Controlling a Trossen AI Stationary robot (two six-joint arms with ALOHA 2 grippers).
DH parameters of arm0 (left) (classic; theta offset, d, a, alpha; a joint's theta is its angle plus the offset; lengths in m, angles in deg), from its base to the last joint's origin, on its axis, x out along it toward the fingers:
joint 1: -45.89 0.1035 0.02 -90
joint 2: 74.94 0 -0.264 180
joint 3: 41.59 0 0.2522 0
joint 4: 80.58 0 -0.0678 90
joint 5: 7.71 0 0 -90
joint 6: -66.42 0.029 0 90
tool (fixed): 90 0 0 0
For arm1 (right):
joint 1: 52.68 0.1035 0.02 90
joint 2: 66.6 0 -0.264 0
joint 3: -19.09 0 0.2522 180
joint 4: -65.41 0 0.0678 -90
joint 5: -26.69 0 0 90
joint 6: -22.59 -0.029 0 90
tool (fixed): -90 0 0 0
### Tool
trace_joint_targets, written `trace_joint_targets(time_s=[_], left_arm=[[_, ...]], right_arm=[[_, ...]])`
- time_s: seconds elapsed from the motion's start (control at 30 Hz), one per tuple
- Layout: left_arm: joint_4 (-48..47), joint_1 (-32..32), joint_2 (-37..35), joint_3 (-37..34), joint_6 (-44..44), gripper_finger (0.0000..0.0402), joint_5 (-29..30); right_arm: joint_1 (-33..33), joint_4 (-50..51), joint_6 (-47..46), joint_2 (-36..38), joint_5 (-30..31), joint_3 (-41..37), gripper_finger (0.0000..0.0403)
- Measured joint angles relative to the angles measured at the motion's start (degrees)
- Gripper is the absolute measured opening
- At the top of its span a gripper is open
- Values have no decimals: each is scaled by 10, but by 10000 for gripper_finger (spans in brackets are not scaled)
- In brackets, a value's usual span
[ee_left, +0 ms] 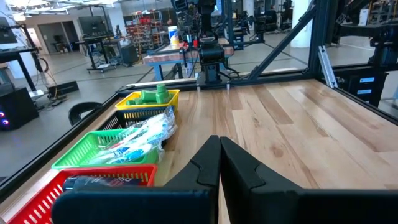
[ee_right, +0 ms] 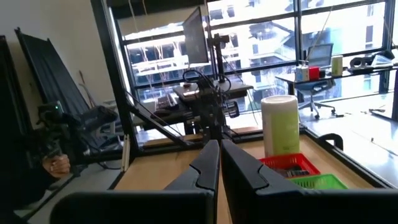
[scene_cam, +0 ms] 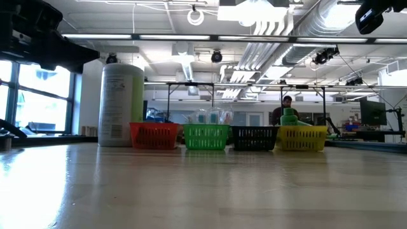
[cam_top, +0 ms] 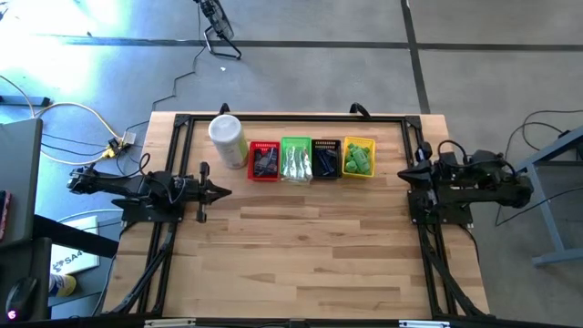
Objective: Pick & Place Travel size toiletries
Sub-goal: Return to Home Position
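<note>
Left gripper (cam_top: 225, 191) hangs over the left edge of the table (cam_top: 301, 251), pointing inward. Its own wrist view shows the fingers (ee_left: 239, 171) pressed together with nothing between them. Right gripper (cam_top: 404, 173) sits at the right edge of the table, pointing inward. Its fingers (ee_right: 239, 174) are likewise clenched on nothing. Both grippers are well apart from the baskets. Four small baskets stand side by side along the far edge of the table, each touching or just beside the next. From the left arm's side they are the red basket (cam_top: 264, 160), green basket (cam_top: 283, 146), black basket (cam_top: 326, 143) and yellow basket (cam_top: 370, 144). A white canister (cam_top: 227, 138) stands upright just beside the red basket, on its outer side. All the toiletries in view lie inside the baskets. Dark tubes (cam_top: 265, 163) are in the red basket and clear-wrapped sticks (cam_top: 296, 166) in the green basket. Dark and blue pieces (cam_top: 326, 162) are in the black basket; their exact type cannot be made out. Green bottles (cam_top: 358, 160) are in the yellow basket, and the low view shows them rising above its rim. No toiletries lie on the bare tabletop. A person (scene_cam: 285, 104) is visible in the room beyond the baskets.
</note>
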State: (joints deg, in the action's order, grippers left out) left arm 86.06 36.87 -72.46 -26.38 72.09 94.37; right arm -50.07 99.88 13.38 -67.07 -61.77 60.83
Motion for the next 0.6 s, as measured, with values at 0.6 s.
trace_joint_targets(time_s=[0.6], left_arm=[[0, 0, 0, 0, 0, 3, 0]], right_arm=[[0, -133, -2, 1, 9, -135, 9]])
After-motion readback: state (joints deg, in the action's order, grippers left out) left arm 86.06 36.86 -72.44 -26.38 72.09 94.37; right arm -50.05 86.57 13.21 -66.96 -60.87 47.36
